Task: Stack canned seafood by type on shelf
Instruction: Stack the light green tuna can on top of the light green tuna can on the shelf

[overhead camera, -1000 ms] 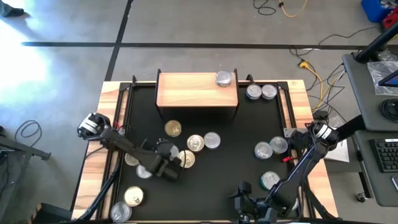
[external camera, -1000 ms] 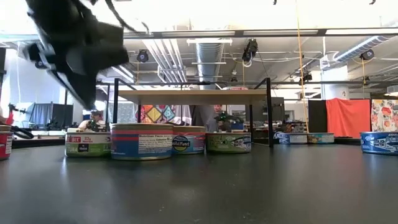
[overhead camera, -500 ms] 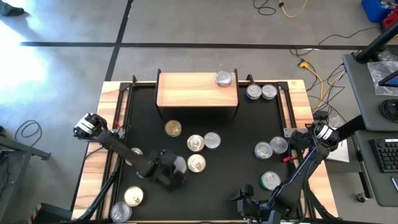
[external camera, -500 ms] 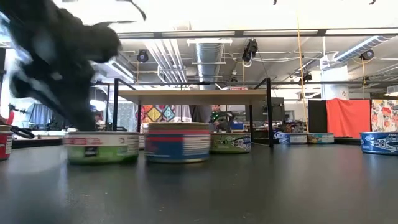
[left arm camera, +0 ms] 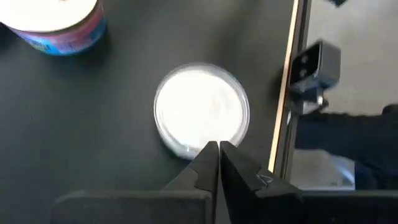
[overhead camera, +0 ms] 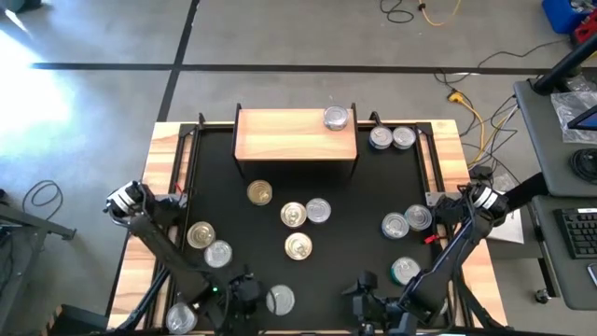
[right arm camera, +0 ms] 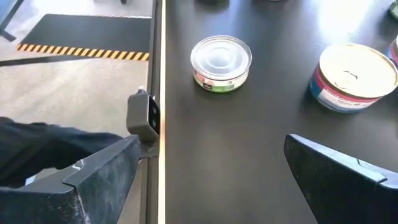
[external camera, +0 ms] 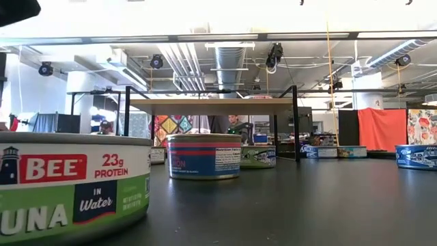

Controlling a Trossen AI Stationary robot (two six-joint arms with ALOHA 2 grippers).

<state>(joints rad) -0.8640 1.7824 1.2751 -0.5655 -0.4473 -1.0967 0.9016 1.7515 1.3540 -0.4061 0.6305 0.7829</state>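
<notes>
Moved: a silver-lidded can (overhead camera: 280, 300) is dragged to the table's near edge by the left gripper (left arm camera: 217, 151).
Jaws: left pressed together, empty; right gripper (right arm camera: 208, 168) spread wide.
Risk: the can may be pushed off the edge.

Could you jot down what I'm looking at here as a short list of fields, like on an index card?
Setting: black-topped table with a wooden rim
Shelf: light-wood shelf at the far side, one silver-lidded can on it
Cans on table: scattered, silver and gold lids
Left gripper: shut, empty, at the near edge beside a silver-lidded tin
Right gripper: open, empty, waiting at the near edge
</notes>
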